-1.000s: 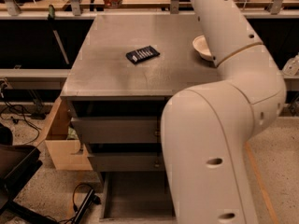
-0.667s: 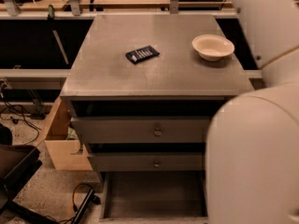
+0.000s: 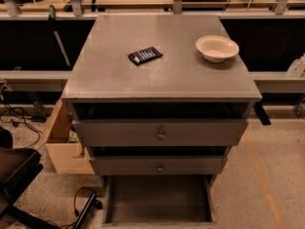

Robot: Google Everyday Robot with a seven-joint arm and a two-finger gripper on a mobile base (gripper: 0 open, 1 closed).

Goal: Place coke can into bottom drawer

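Concrete floor (image 3: 281, 142), pale and speckled, runs under everything. At far left a dark chair (image 3: 14, 175) fills the lower corner, with black cables (image 3: 19, 116) trailing on the floor behind it. An open wooden box (image 3: 59, 147) stands just beside the grey metal desk (image 3: 162, 80). On the desk top a small black packet (image 3: 145, 55) lies left of middle. A pale bowl (image 3: 217, 47) sits near the right rear corner, well apart from the packet. Below the top, two knobbed drawer fronts sit one above the other. The bottom drawer (image 3: 157, 199) is pulled open at floor level, showing its grey tray. An orange line (image 3: 262, 175) crosses the floor at right. Neither the hand nor the coke can shows anywhere in view, so how the hand stands cannot be told
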